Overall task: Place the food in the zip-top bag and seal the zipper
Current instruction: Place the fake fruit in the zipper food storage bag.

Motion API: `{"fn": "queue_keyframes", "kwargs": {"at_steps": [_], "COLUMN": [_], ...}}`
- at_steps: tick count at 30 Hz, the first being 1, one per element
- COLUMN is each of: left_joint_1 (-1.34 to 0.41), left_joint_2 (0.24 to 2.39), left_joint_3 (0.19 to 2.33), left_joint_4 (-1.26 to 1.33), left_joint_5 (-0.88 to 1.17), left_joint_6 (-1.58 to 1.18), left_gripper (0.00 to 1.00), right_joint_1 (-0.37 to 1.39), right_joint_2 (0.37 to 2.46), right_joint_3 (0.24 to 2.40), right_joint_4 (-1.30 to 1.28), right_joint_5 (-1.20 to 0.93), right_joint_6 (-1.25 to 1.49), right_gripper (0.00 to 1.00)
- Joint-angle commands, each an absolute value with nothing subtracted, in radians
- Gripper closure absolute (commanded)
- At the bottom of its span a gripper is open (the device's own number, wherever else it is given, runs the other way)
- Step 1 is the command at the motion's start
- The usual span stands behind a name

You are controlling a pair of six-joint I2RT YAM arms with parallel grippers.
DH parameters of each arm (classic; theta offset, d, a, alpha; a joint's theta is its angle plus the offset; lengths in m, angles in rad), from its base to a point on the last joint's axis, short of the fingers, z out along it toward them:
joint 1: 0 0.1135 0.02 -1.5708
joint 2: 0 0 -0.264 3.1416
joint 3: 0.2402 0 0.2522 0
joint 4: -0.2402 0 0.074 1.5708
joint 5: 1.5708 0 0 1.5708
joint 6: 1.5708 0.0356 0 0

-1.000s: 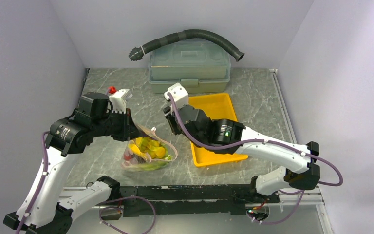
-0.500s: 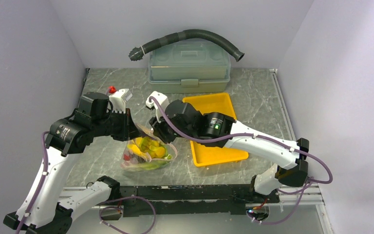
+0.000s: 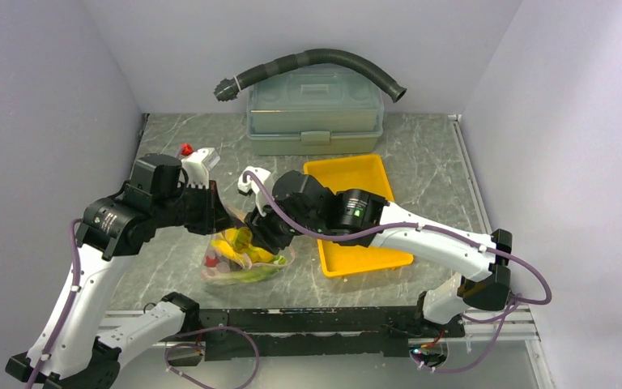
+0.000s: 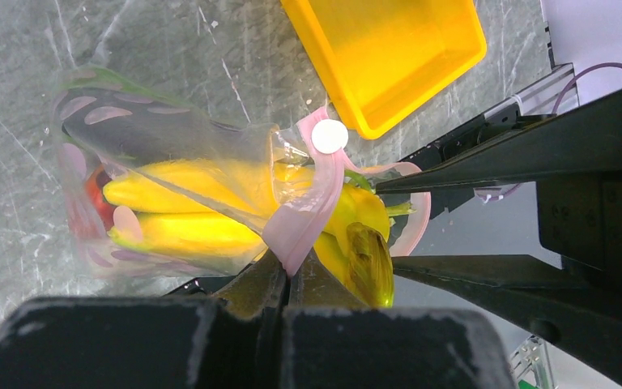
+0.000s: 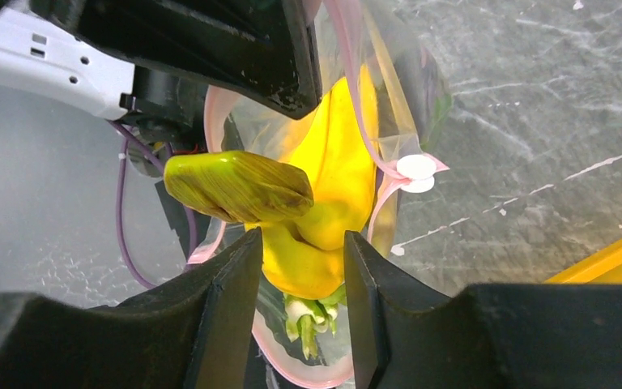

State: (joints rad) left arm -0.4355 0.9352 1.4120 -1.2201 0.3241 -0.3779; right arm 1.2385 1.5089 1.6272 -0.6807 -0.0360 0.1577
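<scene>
Both of mine built alike: left arm (image 3: 81,275) and right arm (image 3: 433,239) have white shell links and black cylindrical joint housings. A purple cable (image 5: 119,203) runs along each. One small green light (image 3: 357,213) on the right arm's black joint. White wrist block (image 3: 200,162) on each. Left gripper (image 4: 289,279) and right gripper (image 5: 302,267): matte black, blocky fingers, flat inner faces.

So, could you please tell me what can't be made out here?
- Top view: the zip-top bag mouth, hidden under the right hand.
- Right wrist view: whether its fingers grip the yellow piece between them is unclear.
- Left wrist view: the red piece, mostly behind the bananas.
</scene>
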Motion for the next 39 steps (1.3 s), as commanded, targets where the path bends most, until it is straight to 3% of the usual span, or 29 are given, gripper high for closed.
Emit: {"fn": "queue_keyframes", "kwargs": {"at_steps": [1, 25, 28, 34, 37, 39], "left_joint_1": [-0.436, -0.437, -0.437, -0.437, -0.437, -0.437], "left_joint_2": [0.919, 0.931, 0.93, 0.918, 0.915, 0.914], "left_joint_3": [1.423, 1.429, 1.437, 1.441, 1.44, 1.44], "left_joint_4": [-1.168, -1.169, -1.178, -1.182, -1.181, -1.182], "left_joint_5": [0.325, 0.342, 0.352, 0.377, 0.393, 0.4], "left_joint_6": [-0.357, -0.364, -0.357, -0.347, -0.343, -0.34], "left_gripper": [1.0, 1.0, 1.0, 1.0, 1.0, 1.0], "right_joint_1": [1.242, 1.278, 1.278, 1.278, 1.278, 1.278], "right_joint_2": [1.477, 1.473, 1.479, 1.471, 1.457, 1.443], "right_joint_3": [1.61, 1.502, 1.512, 1.523, 1.517, 1.507], "right_joint_4": [-0.656, -0.555, -0.56, -0.573, -0.57, -0.562], "right_joint_5": [-0.061, -0.048, -0.004, 0.066, 0.071, 0.069], "right_joint_6": [0.144, 0.142, 0.14, 0.128, 0.125, 0.128], "right_gripper": [0.54, 0.49, 0.55, 0.9, 1.0, 1.0]}}
